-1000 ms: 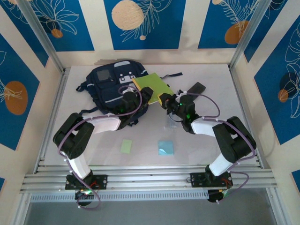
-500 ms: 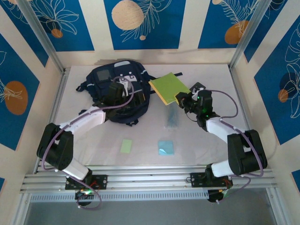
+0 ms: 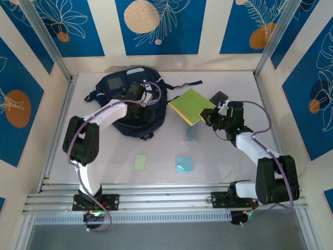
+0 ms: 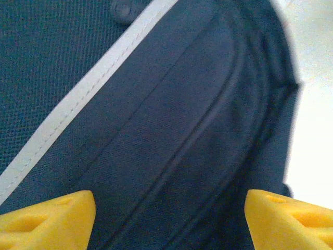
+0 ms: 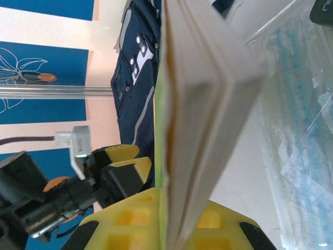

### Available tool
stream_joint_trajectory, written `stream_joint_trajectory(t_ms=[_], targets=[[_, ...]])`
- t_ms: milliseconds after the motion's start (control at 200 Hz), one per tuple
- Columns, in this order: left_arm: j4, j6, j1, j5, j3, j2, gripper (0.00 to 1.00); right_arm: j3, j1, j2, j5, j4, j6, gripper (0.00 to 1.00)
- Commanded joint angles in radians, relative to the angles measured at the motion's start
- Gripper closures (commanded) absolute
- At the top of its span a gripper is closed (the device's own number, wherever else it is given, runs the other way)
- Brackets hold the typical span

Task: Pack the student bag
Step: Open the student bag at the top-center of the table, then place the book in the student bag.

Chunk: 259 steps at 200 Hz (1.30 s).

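On white tabletop (image 3: 161, 146), student bag (image 3: 106, 91) far-L, blue leaf-print walls (image 3: 156, 26).

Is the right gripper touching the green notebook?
Touching. The right wrist view shows the right gripper clamped on an edge of the green notebook.

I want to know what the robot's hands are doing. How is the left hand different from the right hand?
The left gripper is open with nothing between its fingers; the right gripper is shut on a corner of the green notebook. The left gripper hangs right over the student bag; the right gripper is off to the bag's side. Both have yellow fingers.
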Motion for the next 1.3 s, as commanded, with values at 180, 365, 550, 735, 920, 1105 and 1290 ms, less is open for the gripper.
stream_joint_trajectory(t_ms=[180,365,550,735,920,1105,1290], targets=[[-0.059,0.099,0.079,-0.045,0.106,0.127,0.29,-0.019,-0.035,-0.048,-0.075,0.013,-0.03,1.0],[-0.122,0.11,0.082,-0.029,0.176,0.213,0.75,-0.03,-0.058,-0.082,-0.098,0.001,-0.038,1.0],[-0.111,0.078,0.078,0.03,0.14,0.165,1.0,-0.05,-0.095,-0.136,-0.102,-0.037,-0.051,1.0],[-0.094,-0.083,0.078,0.22,0.137,0.034,1.0,-0.047,-0.119,-0.176,-0.109,-0.139,-0.096,1.0],[-0.048,-0.223,0.078,0.346,0.192,-0.037,1.0,-0.054,-0.114,-0.203,-0.115,-0.192,-0.124,1.0],[-0.038,-0.29,0.078,0.432,0.294,-0.031,1.0,-0.062,-0.092,-0.229,-0.106,-0.211,-0.126,1.0],[0.037,-0.38,0.079,0.511,0.319,-0.023,1.0,-0.07,0.016,-0.173,-0.053,-0.042,-0.031,1.0]])
